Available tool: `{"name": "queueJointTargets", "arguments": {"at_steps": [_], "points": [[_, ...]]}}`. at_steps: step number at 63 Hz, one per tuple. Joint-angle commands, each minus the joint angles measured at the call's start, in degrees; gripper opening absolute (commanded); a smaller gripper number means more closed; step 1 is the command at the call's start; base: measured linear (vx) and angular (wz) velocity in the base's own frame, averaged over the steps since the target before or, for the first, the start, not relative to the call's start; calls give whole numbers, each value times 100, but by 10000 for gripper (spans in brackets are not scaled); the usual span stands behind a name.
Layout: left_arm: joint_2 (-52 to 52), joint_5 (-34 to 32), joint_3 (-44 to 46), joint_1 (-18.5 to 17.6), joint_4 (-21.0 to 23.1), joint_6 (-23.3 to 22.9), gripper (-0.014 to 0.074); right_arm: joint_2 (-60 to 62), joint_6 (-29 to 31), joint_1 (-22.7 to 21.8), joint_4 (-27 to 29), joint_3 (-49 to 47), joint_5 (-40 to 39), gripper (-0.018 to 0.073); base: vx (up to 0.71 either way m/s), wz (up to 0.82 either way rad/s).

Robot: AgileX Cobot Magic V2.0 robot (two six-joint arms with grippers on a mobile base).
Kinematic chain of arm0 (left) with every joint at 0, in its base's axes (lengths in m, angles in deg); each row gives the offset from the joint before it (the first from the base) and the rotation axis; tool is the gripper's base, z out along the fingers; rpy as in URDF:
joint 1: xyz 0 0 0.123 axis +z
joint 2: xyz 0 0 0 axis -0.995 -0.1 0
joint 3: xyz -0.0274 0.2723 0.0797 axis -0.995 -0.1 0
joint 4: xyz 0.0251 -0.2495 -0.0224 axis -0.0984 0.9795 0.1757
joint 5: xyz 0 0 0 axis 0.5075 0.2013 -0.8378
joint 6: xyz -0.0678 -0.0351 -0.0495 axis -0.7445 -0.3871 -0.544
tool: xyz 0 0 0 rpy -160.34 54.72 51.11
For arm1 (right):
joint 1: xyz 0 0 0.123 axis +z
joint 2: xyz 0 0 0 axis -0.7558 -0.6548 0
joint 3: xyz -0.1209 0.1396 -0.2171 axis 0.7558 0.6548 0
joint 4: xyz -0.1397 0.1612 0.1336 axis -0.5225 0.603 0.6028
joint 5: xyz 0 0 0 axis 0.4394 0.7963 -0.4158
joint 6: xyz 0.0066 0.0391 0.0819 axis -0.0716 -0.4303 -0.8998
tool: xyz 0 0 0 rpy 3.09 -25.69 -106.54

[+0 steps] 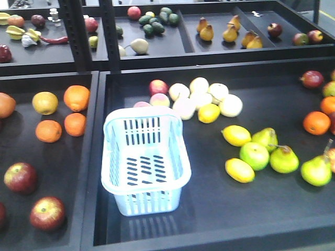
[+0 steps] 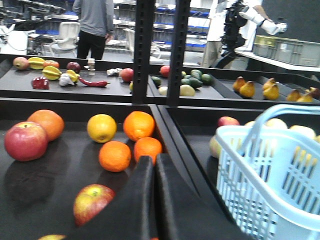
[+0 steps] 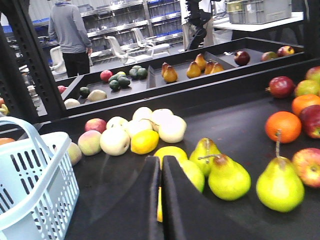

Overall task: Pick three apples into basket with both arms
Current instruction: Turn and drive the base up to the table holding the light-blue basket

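Exterior front-facing view: the basket (image 1: 149,201) stood empty in the right-hand tray. The apples (image 1: 20,177) sat across the divider (image 1: 90,172) in the left tray, with oranges (image 1: 76,98) behind them.

Left wrist view: the left gripper (image 2: 153,160) had its fingers pressed together on nothing. Oranges crowded just ahead, and one of the apples lay at its lower left.

Right wrist view: the right gripper (image 3: 160,161) was likewise closed and empty. A lemon (image 3: 170,152) and pears (image 3: 228,176) sat right in front, with the basket off to the left.

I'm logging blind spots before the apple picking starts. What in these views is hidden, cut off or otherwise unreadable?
Front view: dark red fruit cut by the left edge; neither claw shows.
Front view: peach half hidden behind the basket rim.
Left wrist view: fruit cut by the bottom edge.
Right wrist view: yellow fruit mostly behind the right claw.
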Motion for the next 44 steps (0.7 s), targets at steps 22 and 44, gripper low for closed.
{"name": "queueJointTargets", "arguments": {"at_steps": [22,44], "points": [[76,-421,147,-38,8,-62,-6,66,1,-24,-66,69,-390,-4,9,19],[76,-421,147,-38,8,-62,-6,66,1,-24,-66,69,-390,-4,4,10]]}}
